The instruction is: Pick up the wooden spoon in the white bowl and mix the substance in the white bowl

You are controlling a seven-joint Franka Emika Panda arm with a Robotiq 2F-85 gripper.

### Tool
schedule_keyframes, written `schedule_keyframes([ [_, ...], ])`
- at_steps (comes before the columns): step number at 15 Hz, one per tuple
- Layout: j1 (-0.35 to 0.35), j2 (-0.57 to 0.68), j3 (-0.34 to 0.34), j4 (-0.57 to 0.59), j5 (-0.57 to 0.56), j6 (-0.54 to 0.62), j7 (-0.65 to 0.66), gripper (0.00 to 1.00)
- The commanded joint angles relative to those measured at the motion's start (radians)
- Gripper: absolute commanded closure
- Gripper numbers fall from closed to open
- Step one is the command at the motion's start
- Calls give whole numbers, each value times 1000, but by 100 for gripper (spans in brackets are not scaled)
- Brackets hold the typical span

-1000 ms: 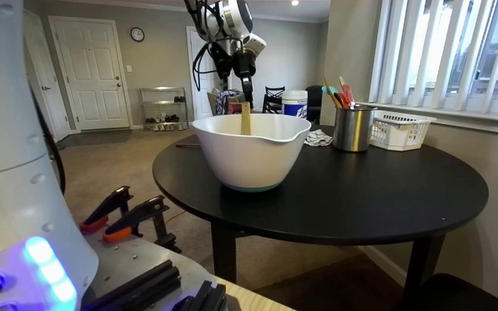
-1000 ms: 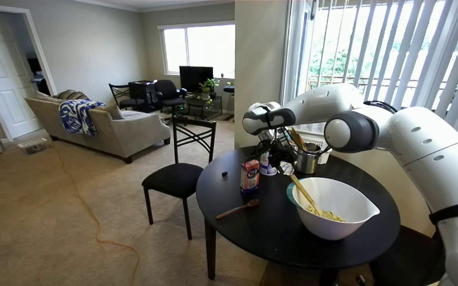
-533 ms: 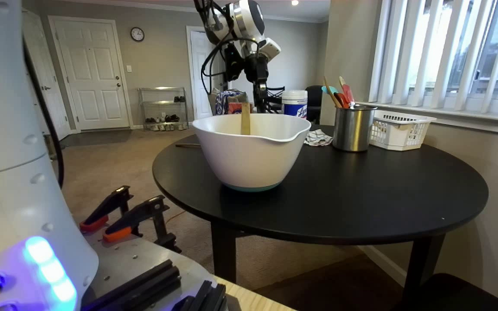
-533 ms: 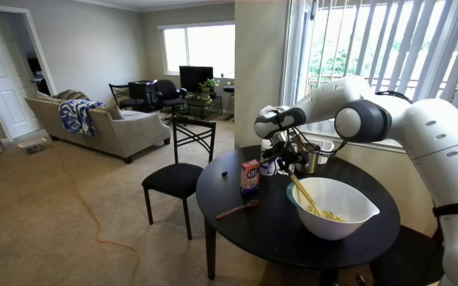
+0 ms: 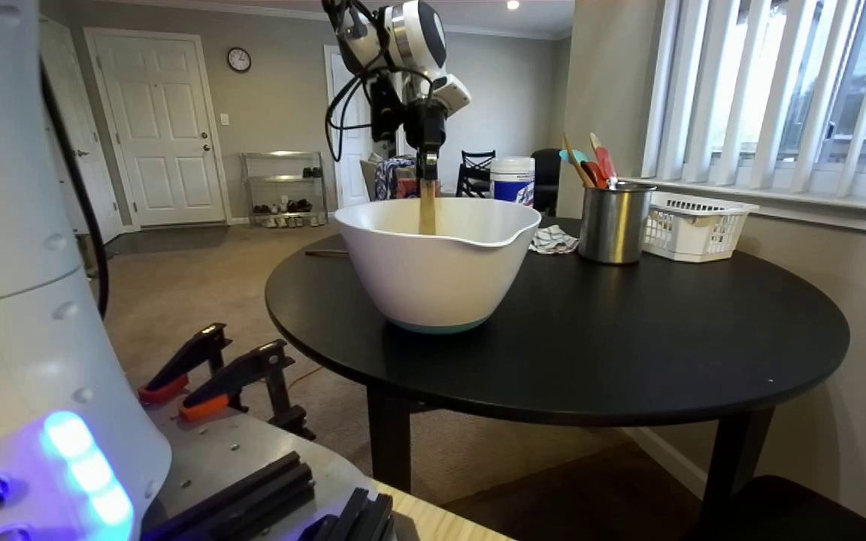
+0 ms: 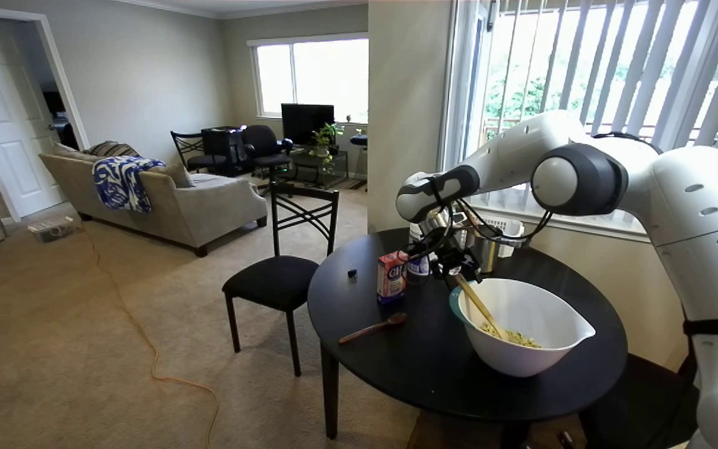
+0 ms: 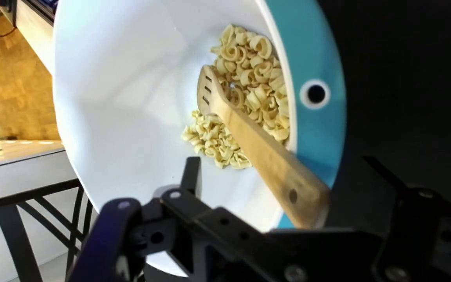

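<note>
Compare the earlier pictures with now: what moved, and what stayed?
The claw has shifted slightly down in the exterior views, nearer the wooden spoon, which shows between its open jaws in the wrist view. Nothing was gripped or let go. The wooden spoon, pasta and white bowl stayed put.

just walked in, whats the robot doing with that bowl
A robot arm has its open gripper at the upper end of a wooden spoon; in the wrist view the handle shows between the jaws. The spoon leans in a white bowl on a round black table, its slotted end at the edge of what looks like pasta. Nothing is gripped, so no mixing is under way; the gripper will probably close on the handle next.
</note>
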Motion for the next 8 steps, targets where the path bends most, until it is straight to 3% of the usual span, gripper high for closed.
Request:
schedule_keyframes([
  [1, 16, -77, -23, -98, 42, 8, -22, 0],
  [8, 28, -123, -14, -81, 63, 9, -38, 0],
])
